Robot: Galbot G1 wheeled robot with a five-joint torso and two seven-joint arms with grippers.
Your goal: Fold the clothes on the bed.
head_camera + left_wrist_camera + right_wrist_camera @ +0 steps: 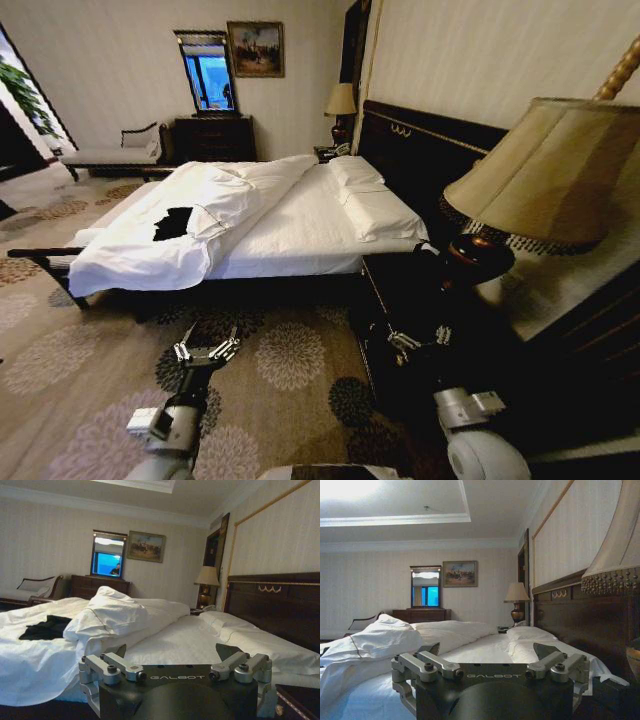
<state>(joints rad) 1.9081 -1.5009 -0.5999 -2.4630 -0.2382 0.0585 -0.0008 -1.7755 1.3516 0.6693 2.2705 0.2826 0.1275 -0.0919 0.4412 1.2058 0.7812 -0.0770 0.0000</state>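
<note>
The clothes are a small black crumpled heap on the white duvet, on the left part of the bed. In the left wrist view the clothes lie beyond a bunched fold of duvet. My left gripper hangs open over the carpet, short of the bed's near side and well apart from the clothes. My right gripper is open too, held in front of the dark nightstand. Both wrist views show wide-spread fingers with nothing between them.
A dark nightstand with a big shaded lamp stands close on the right. The headboard runs along the right wall. A chaise and a dresser stand beyond the bed. Patterned carpet lies between me and the bed.
</note>
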